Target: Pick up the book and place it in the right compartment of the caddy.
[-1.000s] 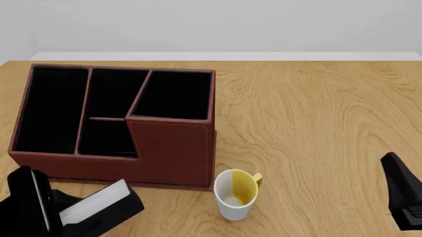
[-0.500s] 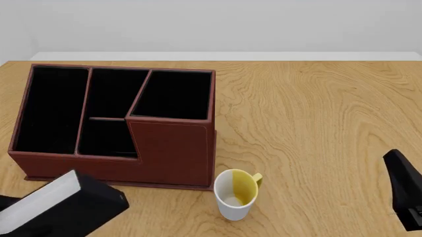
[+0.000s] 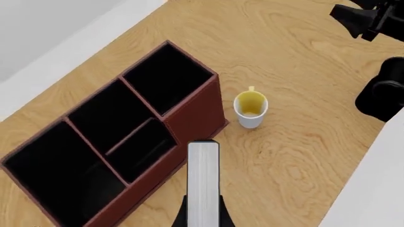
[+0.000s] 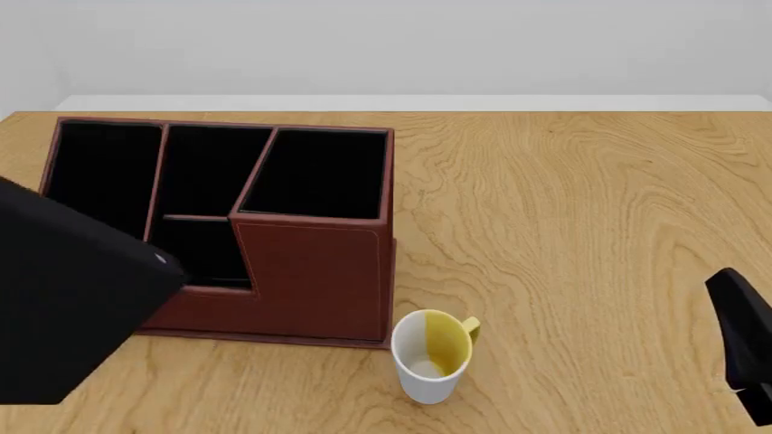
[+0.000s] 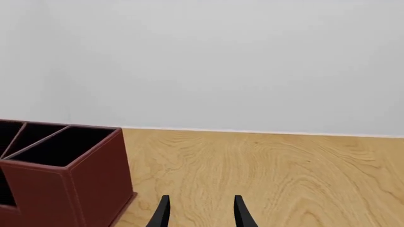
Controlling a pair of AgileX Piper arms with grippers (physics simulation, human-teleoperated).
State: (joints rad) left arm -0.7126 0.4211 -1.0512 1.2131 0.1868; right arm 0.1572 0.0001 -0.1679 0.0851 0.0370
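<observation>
My left gripper (image 3: 203, 213) is shut on the black book (image 4: 72, 307) and holds it high, close to the front camera, where it covers the caddy's front left corner. The left wrist view shows the book's white page edge (image 3: 203, 182) above the caddy's front wall. The gripper itself is hidden in the front view. The reddish-brown caddy (image 4: 314, 280) stands at the left, and its tall right compartment (image 4: 316, 176) is empty; that compartment also shows in the left wrist view (image 3: 167, 78). My right gripper (image 5: 200, 208) is open and empty, low at the right edge (image 4: 746, 348).
A white mug with a yellow inside (image 4: 431, 357) stands upright just in front of the caddy's right front corner, and also shows in the left wrist view (image 3: 250, 111). The right arm's links (image 3: 382, 92) show at the edge of that view. Bare wood lies to the right of the caddy.
The left gripper has lifted the book from low at the front left up toward the camera, so its black cover now fills the lower left. The right arm barely moved.
</observation>
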